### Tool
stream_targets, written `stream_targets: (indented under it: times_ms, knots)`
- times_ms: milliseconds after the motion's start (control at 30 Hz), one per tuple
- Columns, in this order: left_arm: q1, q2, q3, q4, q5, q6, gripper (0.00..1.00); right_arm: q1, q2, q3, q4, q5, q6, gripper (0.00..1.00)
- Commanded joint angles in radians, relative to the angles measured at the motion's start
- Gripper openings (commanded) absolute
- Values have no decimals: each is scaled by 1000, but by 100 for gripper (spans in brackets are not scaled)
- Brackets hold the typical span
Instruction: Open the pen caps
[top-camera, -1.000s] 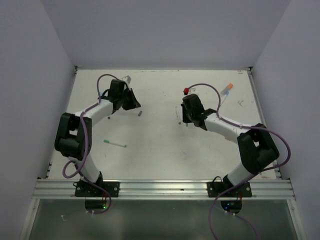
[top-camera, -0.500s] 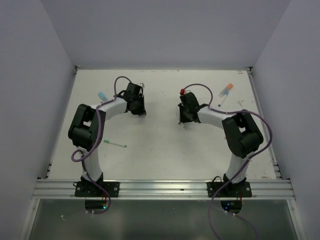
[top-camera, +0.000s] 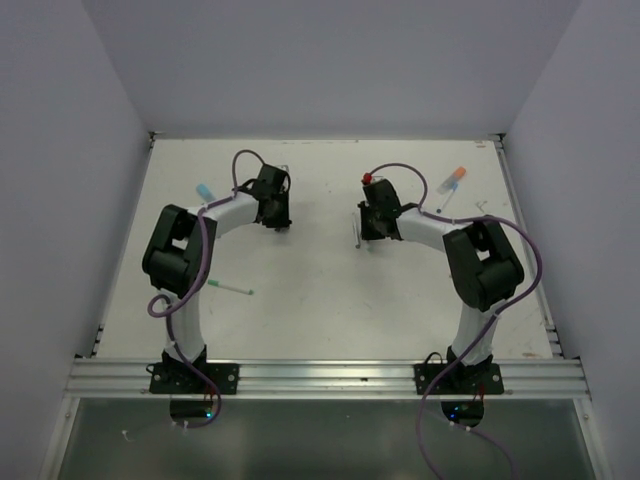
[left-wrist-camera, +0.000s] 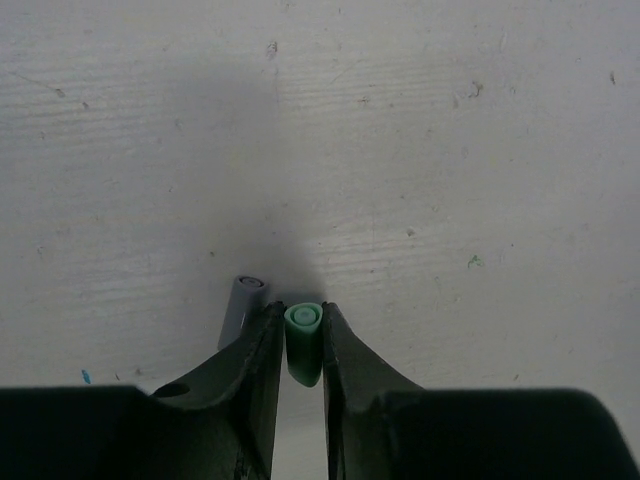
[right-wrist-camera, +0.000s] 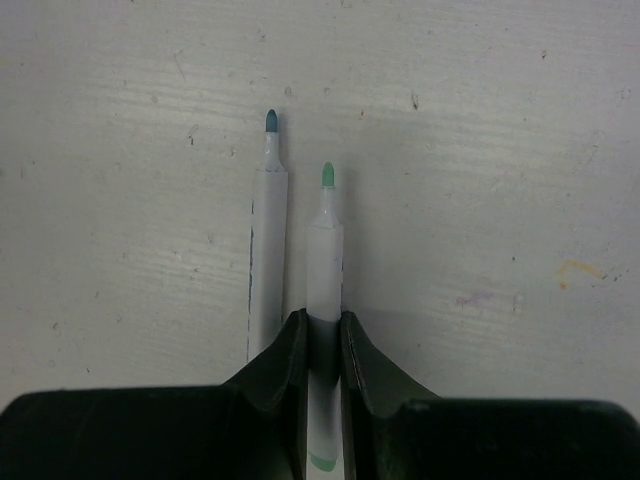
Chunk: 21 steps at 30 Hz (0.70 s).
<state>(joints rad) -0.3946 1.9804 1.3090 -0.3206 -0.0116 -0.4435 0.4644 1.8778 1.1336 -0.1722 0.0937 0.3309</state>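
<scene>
The left gripper (left-wrist-camera: 302, 315) is sitting low on the table (left-wrist-camera: 450, 150) with its jaws only a sliver apart around a little green cap (left-wrist-camera: 303, 345) — they're hugging both sides, but I honestly can't tell if it's squeezing. A short grey tube (left-wrist-camera: 243, 308) is lying just outside one finger. The right gripper (right-wrist-camera: 322, 320) is pinching a white pen (right-wrist-camera: 324, 260) with its green tip bared, and a second uncapped pen (right-wrist-camera: 268, 250) is lying alongside. Both arms are reaching out, elbows bent outward, wrists pointing in toward each other. A light blue cap (top-camera: 205, 190) is lying just beyond the left forearm — an orange cap (top-camera: 458, 174) is sitting near the far right corner.
</scene>
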Motion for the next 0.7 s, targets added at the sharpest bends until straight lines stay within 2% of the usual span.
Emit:
stream_targets:
  times_ms: [0,200,467,500,667]
  knots:
    - [-12,24,30,2,-11,11,25,-15,30,28,17,-11,-16,4]
    - [-16,32,26,8,-7,6,34,-24,55,40,31,-37,-20,8]
    - [-16,26,10,17,-7,0,38,-26,76,57,25,-65,-4,14]
    - [-18,23,4,23,-7,-3,38,-26,75,57,25,-65,-1,19]
    - [-20,-26,1,40,61,-11,41,-29,54,57,20,-65,3,24]
